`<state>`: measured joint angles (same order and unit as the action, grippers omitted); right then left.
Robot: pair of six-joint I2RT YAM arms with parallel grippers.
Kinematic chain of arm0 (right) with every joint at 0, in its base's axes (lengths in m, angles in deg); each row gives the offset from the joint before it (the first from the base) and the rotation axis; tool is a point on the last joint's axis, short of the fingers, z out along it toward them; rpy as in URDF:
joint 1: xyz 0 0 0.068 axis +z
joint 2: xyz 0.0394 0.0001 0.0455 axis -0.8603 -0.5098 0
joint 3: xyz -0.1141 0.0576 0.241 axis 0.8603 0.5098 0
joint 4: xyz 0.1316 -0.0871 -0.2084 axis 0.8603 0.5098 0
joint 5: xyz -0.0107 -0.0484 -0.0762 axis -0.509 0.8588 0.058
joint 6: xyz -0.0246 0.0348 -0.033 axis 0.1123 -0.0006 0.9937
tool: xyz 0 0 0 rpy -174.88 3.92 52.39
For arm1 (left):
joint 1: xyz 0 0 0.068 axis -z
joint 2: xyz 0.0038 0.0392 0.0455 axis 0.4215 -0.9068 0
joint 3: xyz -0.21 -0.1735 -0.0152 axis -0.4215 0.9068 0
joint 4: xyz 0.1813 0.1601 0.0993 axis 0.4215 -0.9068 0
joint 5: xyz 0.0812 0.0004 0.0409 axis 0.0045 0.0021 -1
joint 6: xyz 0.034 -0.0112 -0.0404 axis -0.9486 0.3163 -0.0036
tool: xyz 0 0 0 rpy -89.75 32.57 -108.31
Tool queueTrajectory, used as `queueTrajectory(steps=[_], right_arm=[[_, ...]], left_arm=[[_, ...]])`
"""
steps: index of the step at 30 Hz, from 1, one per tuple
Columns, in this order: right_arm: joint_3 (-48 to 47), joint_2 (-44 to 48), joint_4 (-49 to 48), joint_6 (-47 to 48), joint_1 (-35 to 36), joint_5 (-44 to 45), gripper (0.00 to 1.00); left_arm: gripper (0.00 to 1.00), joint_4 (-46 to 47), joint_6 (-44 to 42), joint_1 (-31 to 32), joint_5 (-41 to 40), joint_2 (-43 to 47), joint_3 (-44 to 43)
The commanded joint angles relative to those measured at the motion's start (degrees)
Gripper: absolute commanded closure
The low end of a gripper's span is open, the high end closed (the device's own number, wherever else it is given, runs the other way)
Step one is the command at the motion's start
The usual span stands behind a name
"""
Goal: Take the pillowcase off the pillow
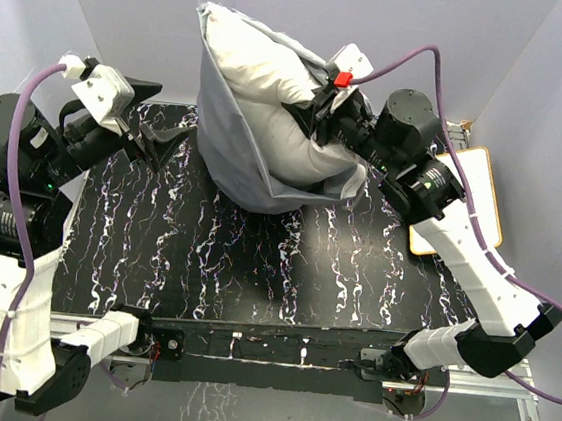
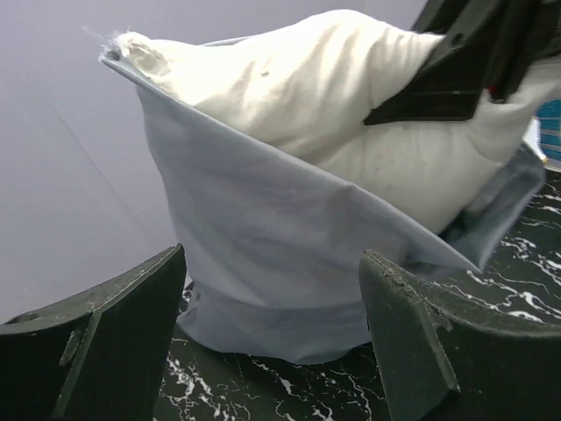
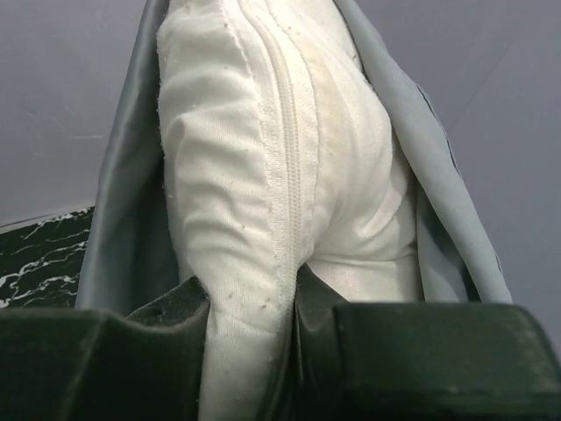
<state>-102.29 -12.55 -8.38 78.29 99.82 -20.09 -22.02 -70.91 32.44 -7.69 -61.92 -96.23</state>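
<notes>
Two arms stand at the near edge of a black table (image 1: 255, 268) veined with white. Plain pale-grey walls (image 1: 122, 3) close it in on the far side and on both flanks. A small whiteboard (image 1: 480, 186) lies at the table's right edge.

At the far end of the table the pillow (image 1: 256, 67) is held up in the air. Its upper part is bare and its lower part is sunk in the pillowcase (image 1: 231, 160), which sags in folds round its base, clear of the table.

The right pincer (image 3: 250, 303) is clamped on the pillow's seamed edge, with white cloth squeezed between its fingers and grey flaps hanging on either side. The left pincer (image 2: 272, 254) has its jaws wide apart and holds nothing. It is just left of the pillowcase, facing its grey side without touching it.
</notes>
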Motion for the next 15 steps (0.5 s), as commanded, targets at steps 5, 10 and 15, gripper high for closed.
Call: queueTrajectory(steps=[5,10,15], right_arm=[[1.4,2.8,-8.1,-4.0,0.5,-6.3,0.92],[2.6,3.0,-8.6,-4.8,0.5,-7.3,0.92],[2.1,2.1,-7.9,-5.0,0.5,-7.4,0.92]], left_arm=[[0.15,9.0,12.6,0.1,4.1,-2.2,4.6],[0.17,13.7,20.7,0.1,3.9,-4.6,4.9],[0.20,15.6,22.9,0.2,5.1,-5.3,5.2]])
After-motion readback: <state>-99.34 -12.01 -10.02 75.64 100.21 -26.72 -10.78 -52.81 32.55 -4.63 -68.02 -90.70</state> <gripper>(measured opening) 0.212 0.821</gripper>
